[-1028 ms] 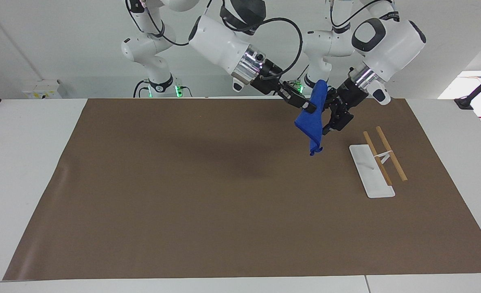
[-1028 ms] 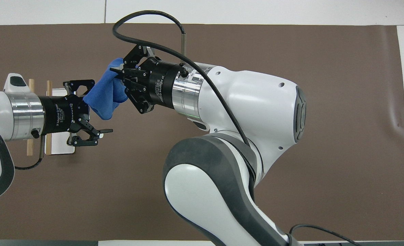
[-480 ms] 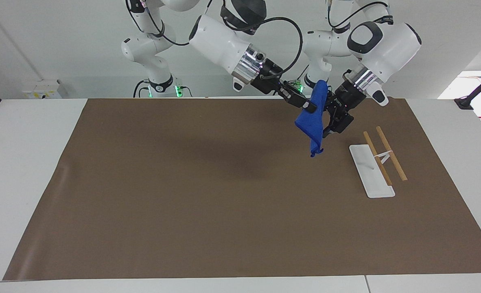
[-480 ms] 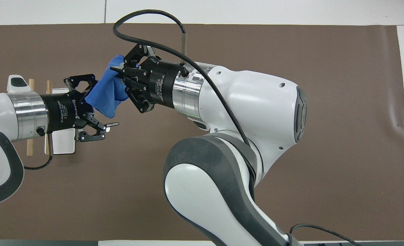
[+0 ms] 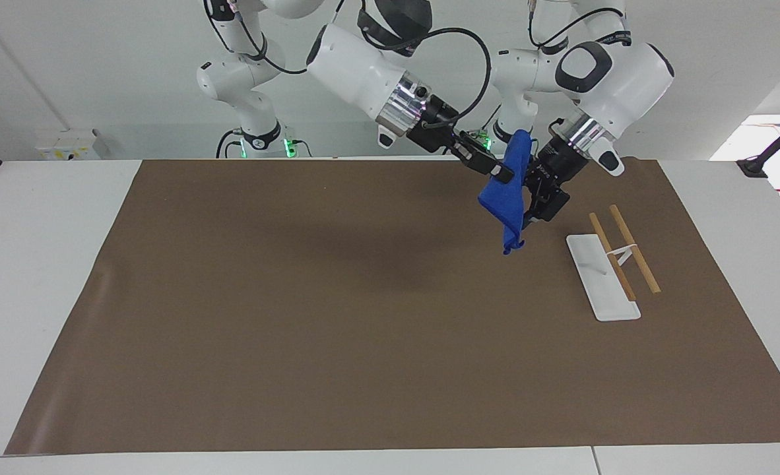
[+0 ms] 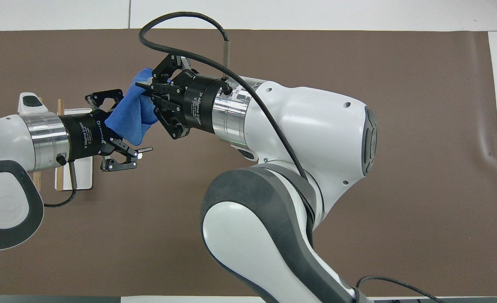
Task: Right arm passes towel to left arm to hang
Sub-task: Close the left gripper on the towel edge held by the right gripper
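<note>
The blue towel (image 5: 505,198) (image 6: 128,120) hangs in the air over the brown mat, bunched at its top and trailing down to a point. My right gripper (image 5: 499,173) (image 6: 144,89) is shut on the towel's upper part. My left gripper (image 5: 527,210) (image 6: 124,125) is open, level with the hanging cloth and beside it on the left arm's side. Seen from overhead, one of its fingers (image 6: 105,97) lies on each side of the towel. Whether they touch the cloth does not show.
A small rack with a white base (image 5: 601,284) (image 6: 80,180) and two wooden rods (image 5: 634,257) (image 6: 36,185) stands on the mat toward the left arm's end. The brown mat (image 5: 297,330) covers most of the white table.
My left gripper has moved in toward the towel, still open, so its fingers now straddle the hanging cloth. The right gripper and towel have barely moved.
</note>
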